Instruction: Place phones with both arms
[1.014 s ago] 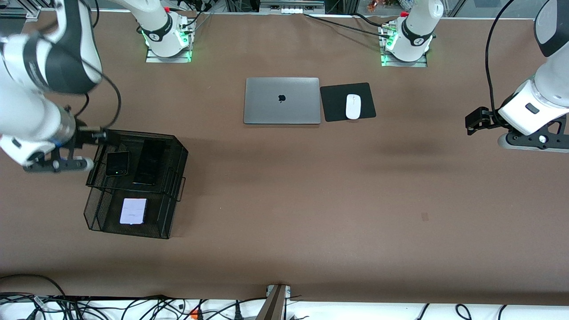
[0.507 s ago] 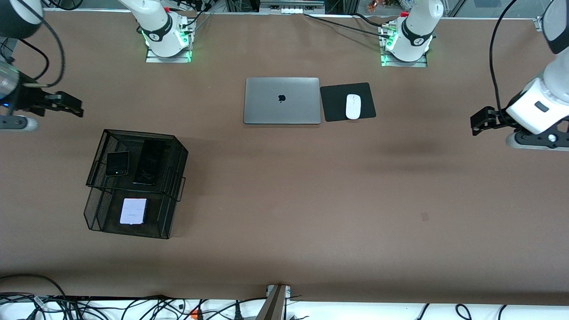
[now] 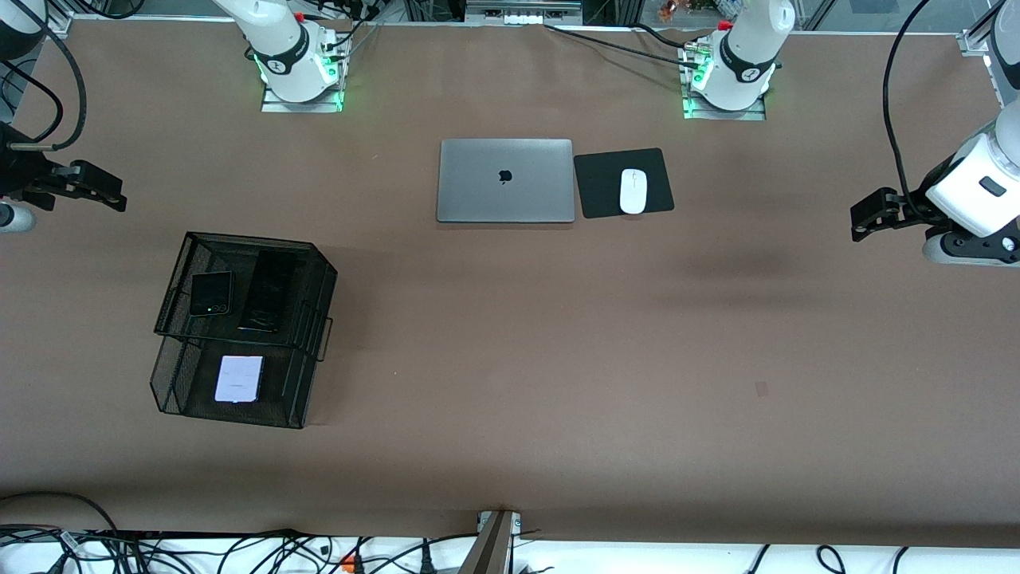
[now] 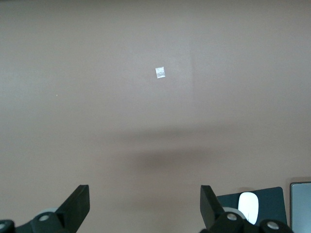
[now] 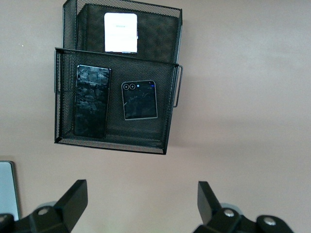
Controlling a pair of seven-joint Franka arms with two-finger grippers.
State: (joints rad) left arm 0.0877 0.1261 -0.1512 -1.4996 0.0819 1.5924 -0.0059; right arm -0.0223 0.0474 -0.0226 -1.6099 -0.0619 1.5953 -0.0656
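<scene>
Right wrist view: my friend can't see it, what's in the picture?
A black wire basket with two tiers holds three phones: a long black phone beside a squarish black phone on top, a white phone below. The open right gripper hangs over bare brown table.

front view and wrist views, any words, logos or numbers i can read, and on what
No readable words or numbers anywhere.
Grey laptop: a dark apple-shaped logo on its lid, no text.
White-lavender phone: faint marks, too small to read.
Arm bases: small round marks on the black bands, too small to read.
</scene>
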